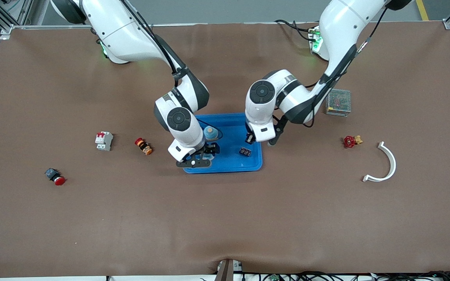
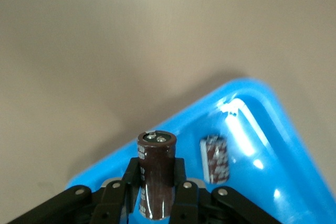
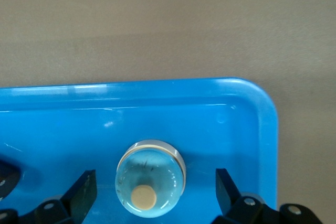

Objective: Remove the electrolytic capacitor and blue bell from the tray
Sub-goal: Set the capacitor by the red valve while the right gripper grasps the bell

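A blue tray [image 1: 233, 164] lies mid-table. My left gripper [image 1: 250, 138] hangs over the tray's edge toward the left arm's end. It is shut on a dark brown capacitor [image 2: 156, 156], held upright between the fingers [image 2: 183, 179]. A second small brown component [image 1: 245, 151] lies in the tray below it, also seen in the left wrist view [image 2: 215, 158]. My right gripper [image 1: 210, 149] is low in the tray, open. The bell [image 3: 150, 177], a domed cap with a tan button, stands between its spread fingers [image 3: 84, 190] without touching them. The bell also shows in the front view [image 1: 210, 133].
Toward the right arm's end lie a white circuit breaker [image 1: 104, 140], a small red-and-orange part [image 1: 143, 146] and a red push button [image 1: 55, 176]. Toward the left arm's end are a metal mesh box [image 1: 338, 102], a red valve [image 1: 351, 141] and a white curved piece [image 1: 385, 164].
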